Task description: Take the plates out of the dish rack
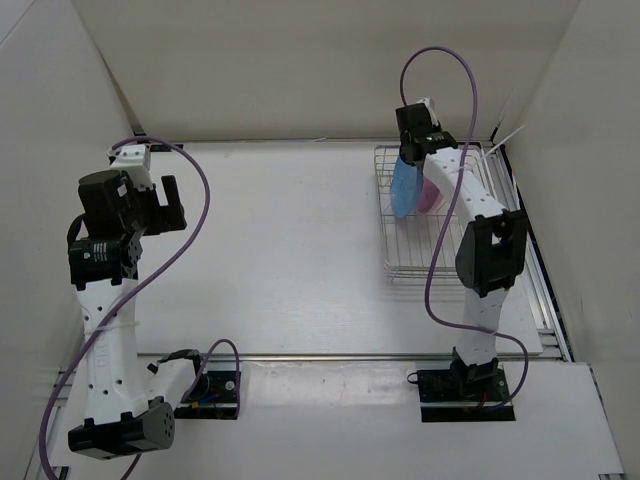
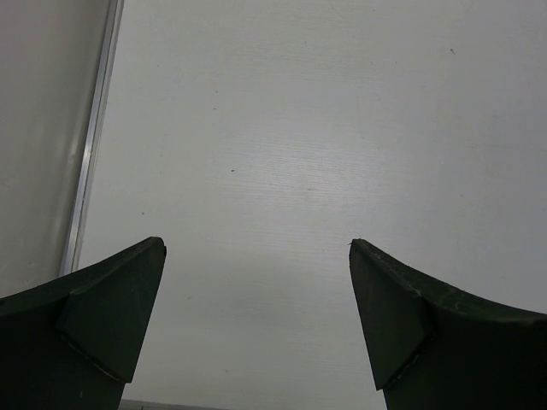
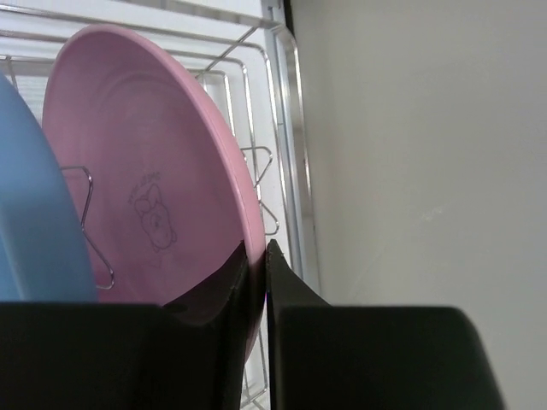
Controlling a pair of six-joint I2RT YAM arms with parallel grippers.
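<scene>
Pinching the rim of the upright pink plate (image 3: 145,171) from above the rack (image 1: 420,265) with the right hand (image 3: 256,256); left hand (image 2: 256,248) released, well apart.

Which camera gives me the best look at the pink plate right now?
Right wrist: the pink plate fills the frame, its rim pinched in the right pincer. Top external shows only a pink sliver beside the blue plate, partly under the right arm. Left wrist shows none of it, just tabletop.

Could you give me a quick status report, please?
Left gripper open, empty, over table. Right gripper pinching rim of pink plate, plate in dish rack. Blue plate upright close beside it.
</scene>
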